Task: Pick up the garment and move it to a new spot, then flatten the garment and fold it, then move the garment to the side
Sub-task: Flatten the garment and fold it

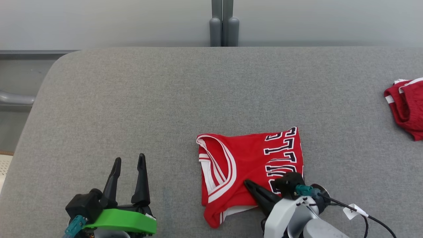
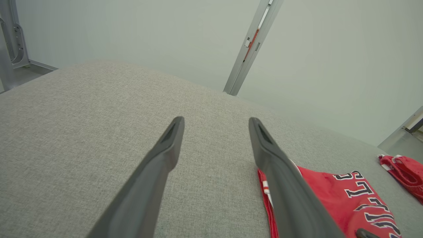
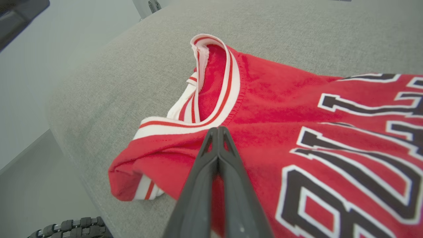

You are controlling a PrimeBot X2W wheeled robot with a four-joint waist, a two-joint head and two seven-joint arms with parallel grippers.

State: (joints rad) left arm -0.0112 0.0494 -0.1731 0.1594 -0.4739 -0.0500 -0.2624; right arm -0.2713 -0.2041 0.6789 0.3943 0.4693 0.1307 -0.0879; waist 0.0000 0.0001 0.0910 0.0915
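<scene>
The garment [image 1: 248, 158] is a red jersey with white trim and black lettering, lying folded into a rough rectangle on the grey table [image 1: 132, 99], right of centre near the front. My right gripper [image 1: 246, 181] is shut, its fingers together and resting over the jersey's front part just below the collar [image 3: 218, 129]; no cloth shows pinched between them. My left gripper [image 1: 129, 158] stands open at the lower left, over bare table, well to the left of the jersey. In the left wrist view the left gripper [image 2: 216, 119] is spread wide, with the jersey [image 2: 330, 188] at its right.
A second red garment [image 1: 408, 109] lies bunched at the table's right edge, also seen from the left wrist [image 2: 403, 172]. A grey post [image 1: 224, 29] stands behind the table's far edge. A cable with a white tag [image 1: 352, 211] trails from my right wrist.
</scene>
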